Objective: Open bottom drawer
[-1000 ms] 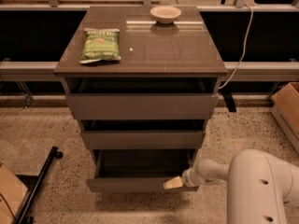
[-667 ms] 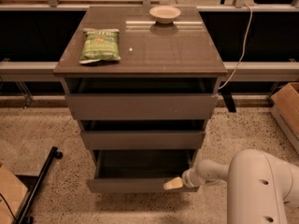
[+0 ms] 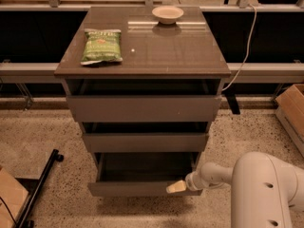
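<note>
The bottom drawer (image 3: 137, 189) of the grey-brown cabinet stands pulled out toward me, its dark inside showing behind the flat front. My gripper (image 3: 176, 187) reaches in from the lower right on a white arm, and its pale tip rests against the right end of that drawer's front, by the top edge. The middle drawer (image 3: 145, 142) and the top drawer (image 3: 142, 108) above it also stand a little way out.
On the cabinet top (image 3: 161, 51) lie a green snack bag (image 3: 101, 45) and a small white bowl (image 3: 167, 14). A cable (image 3: 243, 51) hangs at the right. A cardboard box (image 3: 290, 109) sits at the right, a black stand leg (image 3: 40, 186) at the lower left.
</note>
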Motion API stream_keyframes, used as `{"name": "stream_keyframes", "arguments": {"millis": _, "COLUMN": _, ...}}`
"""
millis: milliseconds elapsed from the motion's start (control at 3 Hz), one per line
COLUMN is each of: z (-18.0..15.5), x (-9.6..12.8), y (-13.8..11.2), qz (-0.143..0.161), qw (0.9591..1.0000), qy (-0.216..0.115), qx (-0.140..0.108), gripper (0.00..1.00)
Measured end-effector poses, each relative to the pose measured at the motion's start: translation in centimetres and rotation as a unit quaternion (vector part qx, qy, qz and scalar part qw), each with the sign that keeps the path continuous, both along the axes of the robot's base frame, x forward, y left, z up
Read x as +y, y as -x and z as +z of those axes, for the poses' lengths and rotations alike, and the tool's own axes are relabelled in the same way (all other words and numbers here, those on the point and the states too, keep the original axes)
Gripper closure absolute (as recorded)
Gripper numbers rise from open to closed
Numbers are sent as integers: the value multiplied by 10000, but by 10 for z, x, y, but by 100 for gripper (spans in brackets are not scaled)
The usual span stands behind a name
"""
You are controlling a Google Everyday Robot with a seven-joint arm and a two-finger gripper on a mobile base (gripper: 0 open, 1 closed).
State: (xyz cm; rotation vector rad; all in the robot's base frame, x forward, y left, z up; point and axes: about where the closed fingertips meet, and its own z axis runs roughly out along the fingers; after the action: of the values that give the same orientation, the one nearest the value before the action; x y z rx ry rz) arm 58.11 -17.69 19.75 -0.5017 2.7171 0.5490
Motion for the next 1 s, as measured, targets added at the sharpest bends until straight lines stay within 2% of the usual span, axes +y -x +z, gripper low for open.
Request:
{"name": "stream_keyframes", "arguments": {"millis": 333, "z": 1, "x": 0, "y": 0, "qz": 0, "qw": 10000, "qy": 0, "qx": 0, "gripper": 19}}
{"name": "stream_keyframes", "arguments": {"millis": 1000, "z": 7, "x": 0, "y": 0, "qz": 0, "qw": 10000, "qy": 0, "qx": 1, "gripper": 65}}
